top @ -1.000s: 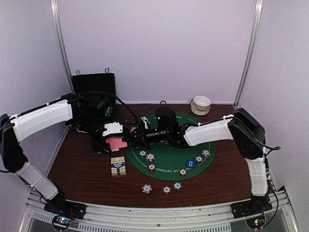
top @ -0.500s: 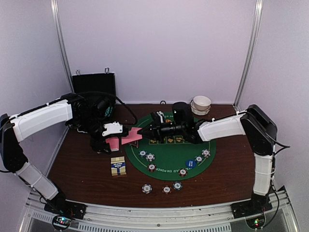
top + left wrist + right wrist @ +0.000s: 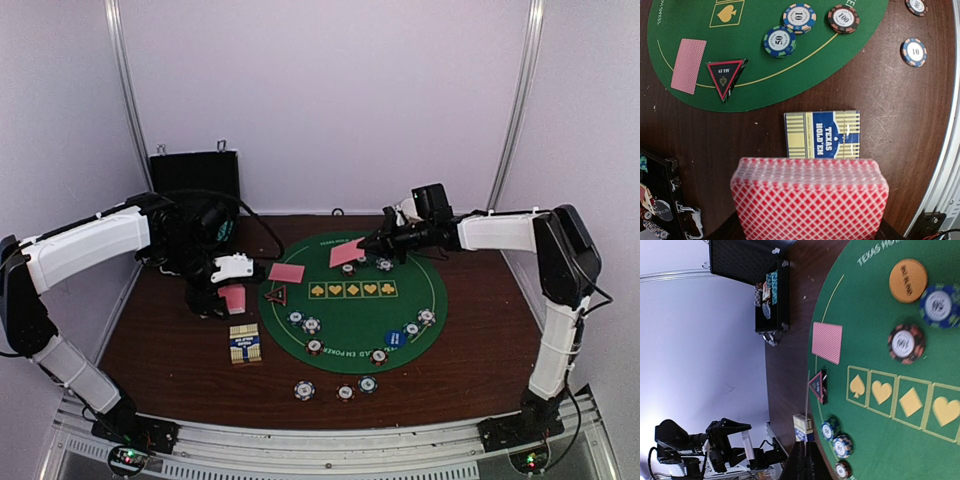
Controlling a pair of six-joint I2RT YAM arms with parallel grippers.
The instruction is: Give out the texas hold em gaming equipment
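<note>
My left gripper (image 3: 228, 300) is shut on a deck of pink-backed playing cards (image 3: 810, 197), held above the table left of the green mat (image 3: 350, 312). My right gripper (image 3: 374, 243) is shut on a single card (image 3: 347, 252), held over the mat's far side; the right wrist view shows this card edge-on (image 3: 806, 425). Another card (image 3: 286, 272) lies face down at the mat's left edge, beside the red triangular marker (image 3: 275, 294). The orange round button (image 3: 908, 280) and three chips (image 3: 906, 343) lie near the far rim. The blue round marker (image 3: 394, 338) lies near the mat's front right.
The blue-and-yellow card box (image 3: 245, 343) lies left of the mat, below the deck. Three chips (image 3: 345, 393) sit on the wood in front of the mat, and several more (image 3: 312, 324) on its front part. A white bowl (image 3: 417, 215) stands at the back right, an open black case (image 3: 195, 175) at the back left.
My right gripper has drawn back from the deck to the right and far side, carrying a card. A card now shows lying at the mat's left edge. The left gripper has stayed put.
</note>
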